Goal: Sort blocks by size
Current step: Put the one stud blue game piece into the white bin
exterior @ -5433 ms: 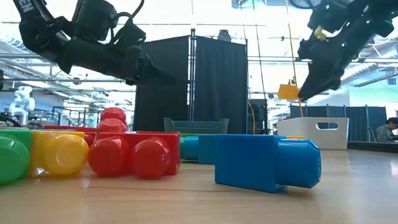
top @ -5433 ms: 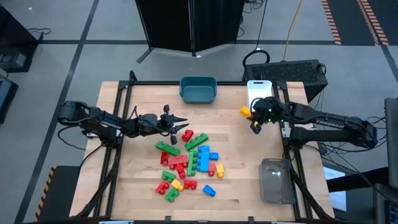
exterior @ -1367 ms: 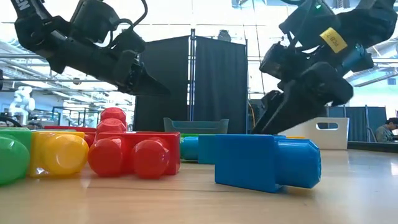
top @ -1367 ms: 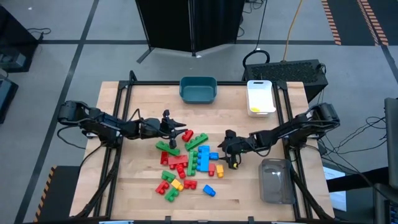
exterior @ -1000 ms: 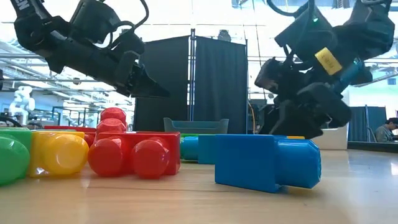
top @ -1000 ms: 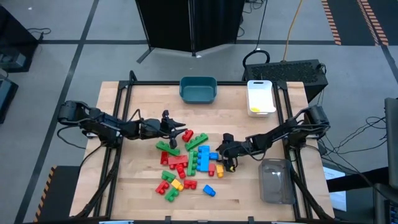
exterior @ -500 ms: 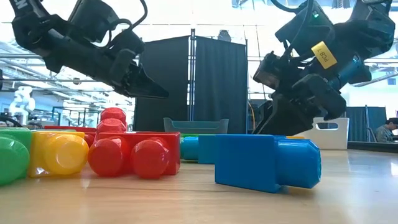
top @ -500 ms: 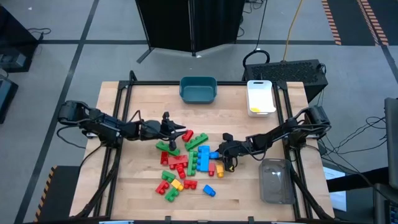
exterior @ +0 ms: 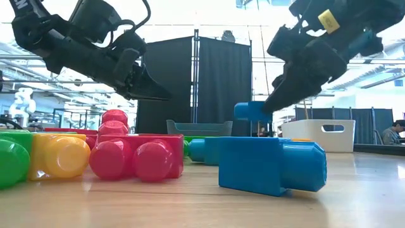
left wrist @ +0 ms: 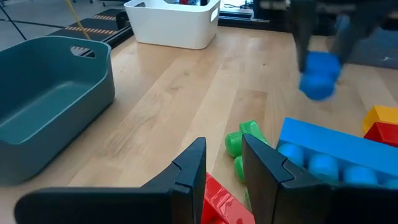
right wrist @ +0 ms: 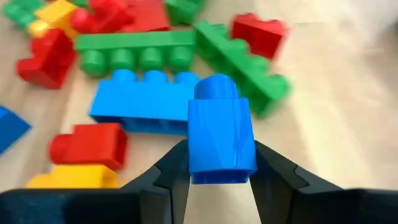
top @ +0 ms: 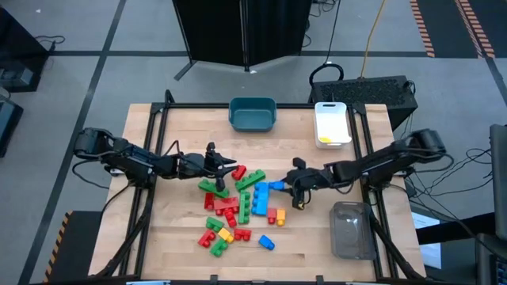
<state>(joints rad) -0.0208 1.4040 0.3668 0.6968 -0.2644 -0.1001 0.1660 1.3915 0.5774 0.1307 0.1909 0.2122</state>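
Item: short blue brick (right wrist: pixel 221 134), single stud. Clamped betw. fingers of right gripper (top: pixel 295 184); lifted clear of tabletop, at right edge of pile. Low view shows it in the air above the long blue brick (exterior: pixel 272 163).

Item: block pile (top: pixel 238 206), table centre. Red, green, blue, yellow bricks; short, med., long mixed. Long blue brick w/ row of studs lies beside long green brick (right wrist: pixel 137 48) under the raised gripper. Red short (right wrist: pixel 89 146) and yellow short (right wrist: pixel 74 178) touching, near side of the blue one.

Item: left gripper (top: pixel 231 169), hovering at left-far edge of pile, above green bricks; fingers (left wrist: pixel 189 168) a narrow gap apart, holding nothing.

Bins: teal bin (top: pixel 253 114) far centre; white bin (top: pixel 333 123) far right; clear bin (top: pixel 352 230) near right. All well apart from pile.
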